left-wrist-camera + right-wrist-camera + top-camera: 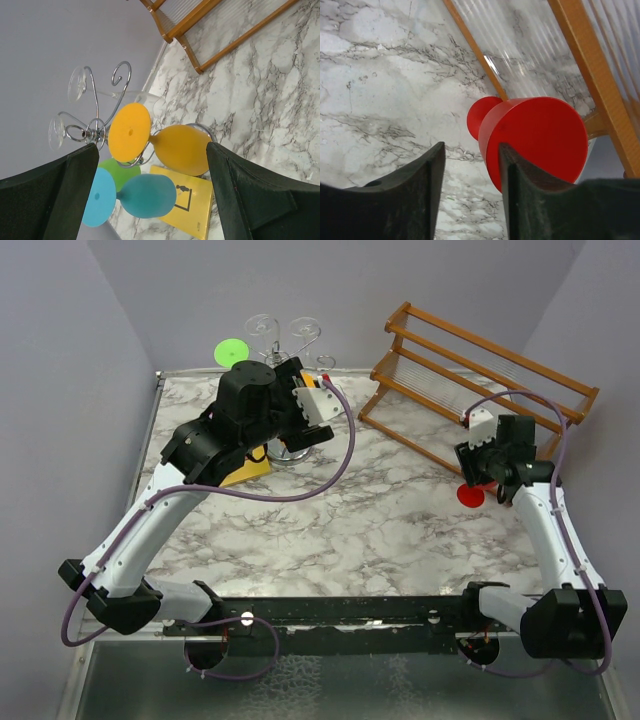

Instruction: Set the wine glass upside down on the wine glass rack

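At the tips of the right gripper (471, 146) is the red glass (535, 135), offset towards the finger at the view's right. Its broad red body is partly hidden behind that finger, and a smaller rounded red part shows past the gap. The jaws stand a little apart with the near wall of the red glass's bowl between them, but they clasp nothing. Whether the glass stands or lies I cannot tell from the wrist view. From above it shows as a red patch on the table, partly covered by the gripper. Past the glass, farther from the jaws, run the rails of the wooden rack (600, 90), one thin rail passing right behind it.

Well apart from all this, ahead of the left gripper (152, 146), stands the chrome rack (95, 127). Those jaws are spread wide and empty, and they frame it. An orange glass (182, 149) hangs on the rack, centred between the fingers, its foot towards the scrolls. Nearer the finger (50, 200) at the view's left are a teal glass (147, 195) and, tucked behind it, a green glass (117, 172). Two clear glasses (76, 84) hang on the far side of the pole. A yellow card (192, 202) lies on the table by the teal bowl, between the fingers.
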Action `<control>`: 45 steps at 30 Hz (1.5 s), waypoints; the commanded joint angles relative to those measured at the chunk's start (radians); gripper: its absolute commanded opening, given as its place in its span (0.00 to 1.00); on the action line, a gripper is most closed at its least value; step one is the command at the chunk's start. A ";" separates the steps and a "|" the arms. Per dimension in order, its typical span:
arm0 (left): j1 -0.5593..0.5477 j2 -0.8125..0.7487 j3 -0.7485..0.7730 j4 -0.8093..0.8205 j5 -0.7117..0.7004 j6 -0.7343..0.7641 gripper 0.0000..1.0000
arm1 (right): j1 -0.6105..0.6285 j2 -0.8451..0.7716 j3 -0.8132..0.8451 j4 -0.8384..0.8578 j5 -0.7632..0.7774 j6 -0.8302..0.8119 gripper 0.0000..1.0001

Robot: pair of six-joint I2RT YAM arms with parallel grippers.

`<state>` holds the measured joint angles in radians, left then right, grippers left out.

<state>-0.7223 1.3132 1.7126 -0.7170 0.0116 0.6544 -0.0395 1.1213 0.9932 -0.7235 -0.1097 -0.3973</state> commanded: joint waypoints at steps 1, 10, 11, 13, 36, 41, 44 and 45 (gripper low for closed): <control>-0.005 0.004 0.007 0.017 0.023 -0.012 0.92 | -0.005 0.041 0.016 -0.021 0.037 -0.009 0.42; -0.005 0.003 0.001 0.017 0.027 -0.011 0.92 | -0.005 0.070 0.028 -0.039 0.034 -0.026 0.06; -0.006 0.004 0.000 0.018 0.027 -0.013 0.92 | -0.005 0.073 0.029 -0.039 0.034 -0.029 0.02; -0.005 0.003 -0.003 0.021 0.029 -0.019 0.92 | -0.005 0.075 0.037 -0.046 0.025 -0.040 0.02; -0.005 0.004 0.023 0.155 0.079 -0.331 0.97 | -0.005 -0.013 0.411 -0.044 -0.710 -0.010 0.02; -0.005 0.056 0.085 0.171 0.094 -0.449 0.92 | -0.004 -0.045 0.441 0.157 -0.739 0.110 0.02; -0.005 0.098 0.141 0.167 0.093 -0.509 0.90 | -0.004 -0.032 0.480 0.227 -0.787 0.174 0.02; -0.005 0.108 0.157 0.167 0.093 -0.535 0.90 | -0.004 -0.027 0.490 0.245 -0.804 0.195 0.02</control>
<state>-0.7223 1.3815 1.7897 -0.5934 0.0753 0.2558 -0.0395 1.0935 1.4162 -0.6678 -0.8028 -0.3347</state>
